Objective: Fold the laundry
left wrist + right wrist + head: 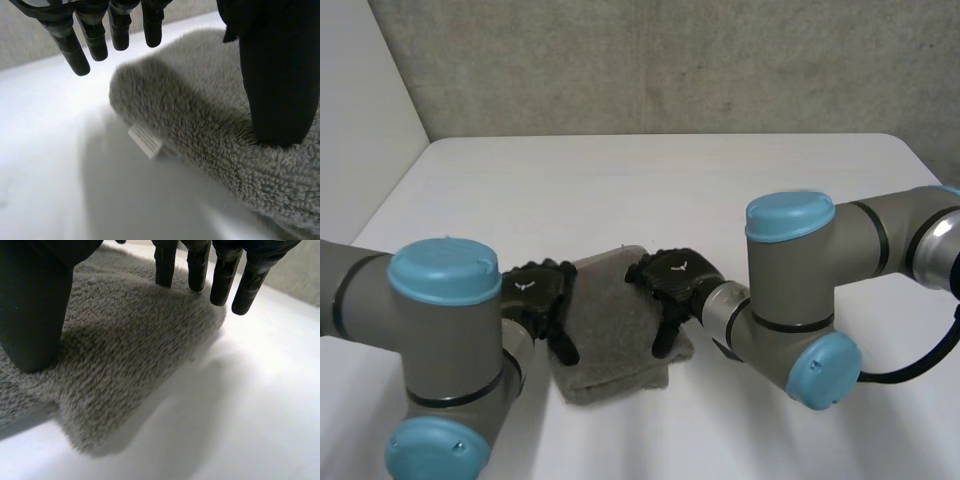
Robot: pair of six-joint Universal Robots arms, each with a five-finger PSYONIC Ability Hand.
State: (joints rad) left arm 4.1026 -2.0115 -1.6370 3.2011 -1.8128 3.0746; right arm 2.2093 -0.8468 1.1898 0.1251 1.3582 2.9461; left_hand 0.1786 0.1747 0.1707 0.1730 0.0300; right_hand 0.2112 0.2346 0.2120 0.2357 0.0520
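Standing by the desk [650, 190], I see a grey towel [615, 330] folded into a thick pad close to the near edge, about midway between the side edges; the left hand [542, 292] sits at one side of the towel and the right hand [672, 280] at the opposite side. Each hand is spread and pinches nothing; in the left wrist view its thumb [277, 75] presses down into the pile while the straight fingers [72, 50] hang in the air past the towel's rounded corner; the right wrist view shows the same pose mirrored, thumb planted, fingers straight above the cloth. A small white label [145, 141] pokes out from under the fold beside the left hand.

My worry is the thickness; a pad this plush likely springs back, so if the thumbs lift unevenly the top layer may creep open or slide askew; if either hand moves sideways with its thumb dug in, it could drag the whole towel and twist it, since nothing else anchors it; fingers closing from here may catch only the upper layer and peel the fold apart.
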